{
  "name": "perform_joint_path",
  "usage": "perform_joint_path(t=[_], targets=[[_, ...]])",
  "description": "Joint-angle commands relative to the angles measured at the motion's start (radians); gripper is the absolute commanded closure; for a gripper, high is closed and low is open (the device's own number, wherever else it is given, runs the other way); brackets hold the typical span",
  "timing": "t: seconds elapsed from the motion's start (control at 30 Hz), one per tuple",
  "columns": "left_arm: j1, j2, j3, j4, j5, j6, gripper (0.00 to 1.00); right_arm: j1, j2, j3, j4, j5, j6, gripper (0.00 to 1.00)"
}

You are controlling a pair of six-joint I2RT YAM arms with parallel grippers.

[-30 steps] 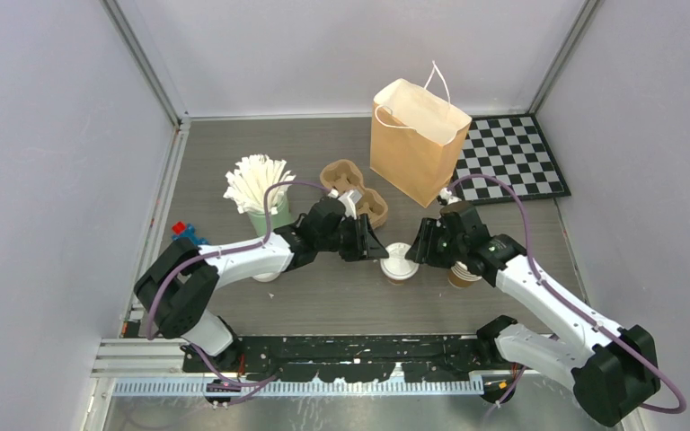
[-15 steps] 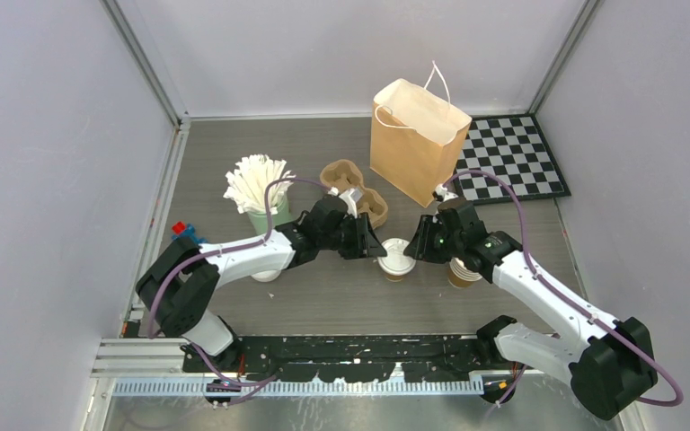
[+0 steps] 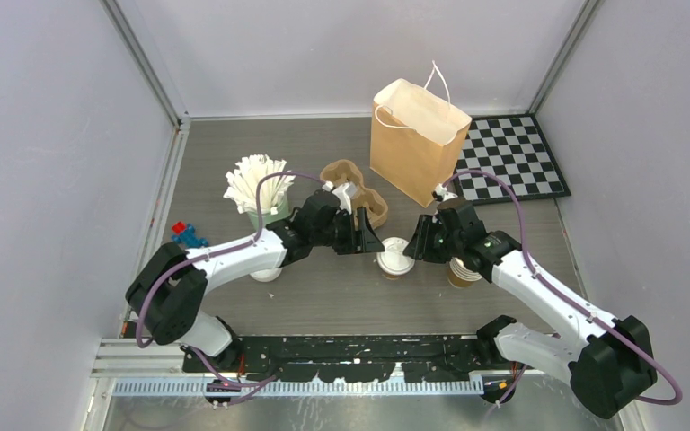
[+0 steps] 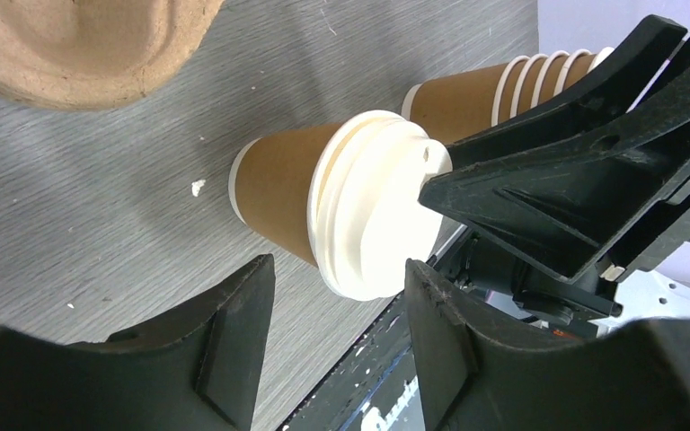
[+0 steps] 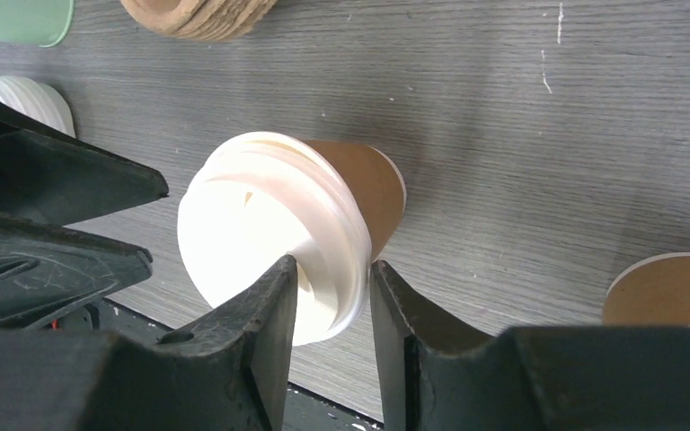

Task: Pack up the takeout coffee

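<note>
The takeout coffee (image 3: pixel 394 259) stood on the bench (image 3: pixel 323 296) between both arms, short of the open paper bag (image 3: pixel 416 139). The right end effector (image 5: pixel 332 283) pinched narrowly on its lid's rim; the left end effector (image 4: pixel 337 274) gaped wide beside it. Over the past second the cup had edged slightly bagward.

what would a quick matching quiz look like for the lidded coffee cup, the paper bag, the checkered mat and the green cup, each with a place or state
Things:
1 coffee cup
2 paper bag
3 checkered mat
4 green cup

Places or states:
a stands open at the back of the table
b lies flat in the far right corner
c has a white lid on
d holds a bunch of white sticks

Pairs: 1-c, 2-a, 3-b, 4-d
</note>
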Motion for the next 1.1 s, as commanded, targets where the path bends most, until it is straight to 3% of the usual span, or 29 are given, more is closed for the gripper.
perform_joint_path(t=[0.0,0.6,0.93,1.07], targets=[[0.008,0.006,0.022,0.056,0.063,0.057,0.43,-0.002,-0.012,0.026,-0.005,0.042,-0.012,0.58],[0.011,0.094,0.088,0.096,0.139,0.206,0.37,-0.002,-0.017,0.060,-0.013,0.051,-0.036,0.58],[0.017,0.160,0.140,0.085,0.199,0.305,0.37,-0.002,-0.005,0.071,-0.012,0.042,-0.044,0.58],[0.016,0.180,0.144,0.122,0.238,0.303,0.41,-0.002,0.005,0.062,-0.005,0.046,-0.051,0.58]])
